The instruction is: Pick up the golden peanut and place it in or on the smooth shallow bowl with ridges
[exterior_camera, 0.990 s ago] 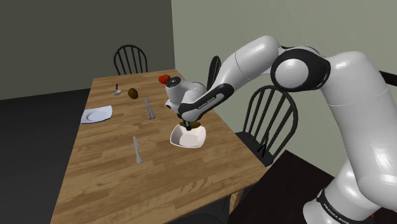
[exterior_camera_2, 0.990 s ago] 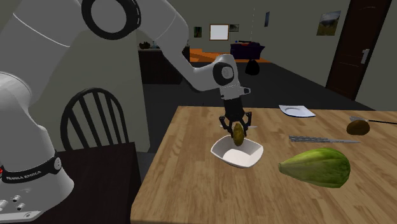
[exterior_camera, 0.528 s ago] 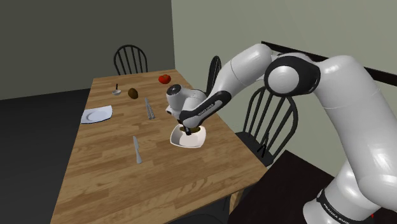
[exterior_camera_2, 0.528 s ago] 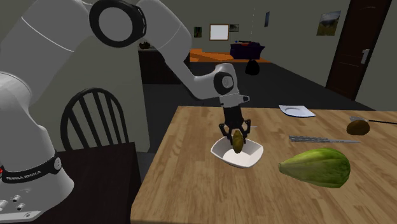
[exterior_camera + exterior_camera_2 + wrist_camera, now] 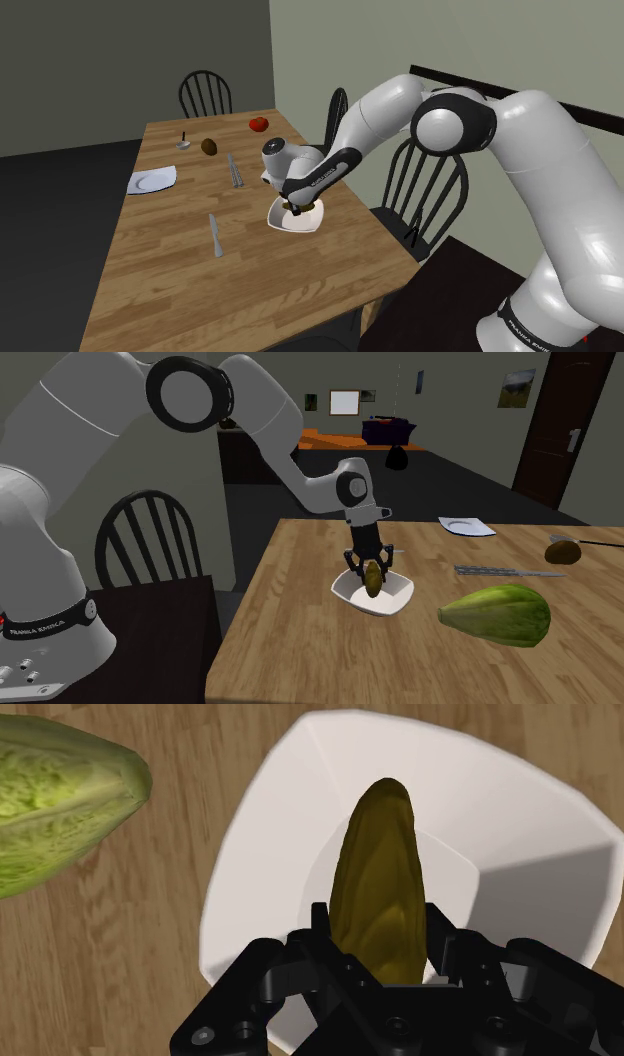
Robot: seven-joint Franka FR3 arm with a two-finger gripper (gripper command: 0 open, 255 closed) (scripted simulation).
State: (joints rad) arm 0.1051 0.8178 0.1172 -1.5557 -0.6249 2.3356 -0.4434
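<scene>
My fingers [image 5: 320,926] are clamping the peanut [image 5: 383,874], which is olive-gold, elongated and lumpy-skinned. I'm holding it upright, tip hanging inside the bowl [image 5: 520,834], which is white, smooth and shallow with faceted walls. Wood-grain plank tabletop [image 5: 150,964]. Green wrinkled fruit [image 5: 495,614] is lying at 4 o'clock of the bowl in the second exterior view. Arm-base label [image 5: 45,624] is reading "FRANKA EMIKA".

Wooden table [image 5: 170,285], smooth white bowl [image 5: 510,824]

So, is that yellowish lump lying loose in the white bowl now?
No, the black jaws clasp the golden-olive peanut on both sides, holding it upright over the bowl.
</scene>
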